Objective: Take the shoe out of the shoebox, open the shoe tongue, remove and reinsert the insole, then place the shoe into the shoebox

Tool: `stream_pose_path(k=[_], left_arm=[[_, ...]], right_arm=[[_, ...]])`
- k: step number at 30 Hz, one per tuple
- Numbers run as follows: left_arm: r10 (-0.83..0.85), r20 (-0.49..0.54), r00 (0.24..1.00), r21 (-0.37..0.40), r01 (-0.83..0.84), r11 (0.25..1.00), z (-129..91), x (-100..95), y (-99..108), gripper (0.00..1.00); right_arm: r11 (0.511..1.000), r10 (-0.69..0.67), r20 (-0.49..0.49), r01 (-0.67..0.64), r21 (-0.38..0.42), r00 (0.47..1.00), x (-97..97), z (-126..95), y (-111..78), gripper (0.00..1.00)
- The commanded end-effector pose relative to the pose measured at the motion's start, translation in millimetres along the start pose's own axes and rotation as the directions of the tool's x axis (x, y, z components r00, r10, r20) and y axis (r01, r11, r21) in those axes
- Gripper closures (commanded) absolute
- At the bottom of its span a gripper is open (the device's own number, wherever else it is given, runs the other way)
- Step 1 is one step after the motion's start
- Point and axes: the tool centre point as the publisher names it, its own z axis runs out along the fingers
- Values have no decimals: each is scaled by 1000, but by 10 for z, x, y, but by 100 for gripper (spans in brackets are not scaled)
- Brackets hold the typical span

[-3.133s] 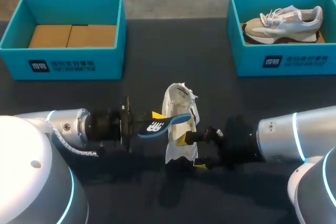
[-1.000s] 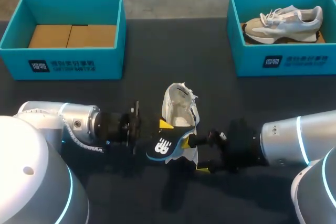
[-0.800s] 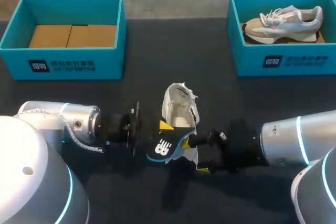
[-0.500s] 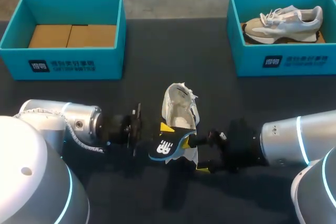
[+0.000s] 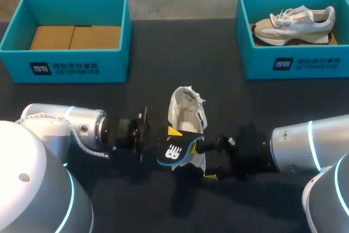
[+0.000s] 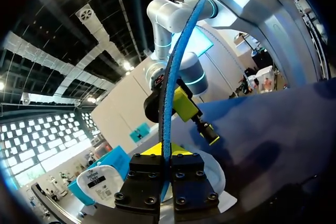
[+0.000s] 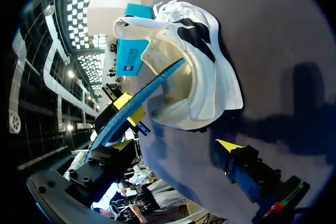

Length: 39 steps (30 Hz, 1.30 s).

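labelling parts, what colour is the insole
The insole is blue with a white logo on a dark face, clearest in the head view.

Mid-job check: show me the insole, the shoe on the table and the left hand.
insole (image 5: 173,153), head view, on its dark face at the white logo.
shoe (image 5: 184,112), head view, on the pale lining inside its opening.
left hand (image 6: 167,153), left wrist view, between its fingertips, shut on the insole's edge.

A big dark table (image 5: 163,53) fills the view. The table top is flat, plain and almost black. Soft shadows (image 5: 182,203) lie on the table near its front edge.
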Motion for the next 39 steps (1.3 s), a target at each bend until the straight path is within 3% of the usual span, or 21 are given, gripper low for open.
stream_pose_path(k=[1,12,27,39], left_arm=[[-3,2,1000,-1,3,1000,5,2,-44,100],[-4,12,1000,15,3,1000,-1,-41,-177,100],[-19,23,1000,4,19,1000,-122,-88,-229,100],[-23,10,1000,11,23,1000,-65,-74,-233,100]], right_arm=[[1000,0,0,0,1,1000,1,-29,-5,0],[1000,0,0,0,1,1000,1,-29,-5,0],[1000,0,0,0,1,1000,1,-29,-5,0],[1000,0,0,0,1,1000,1,-29,-5,0]])
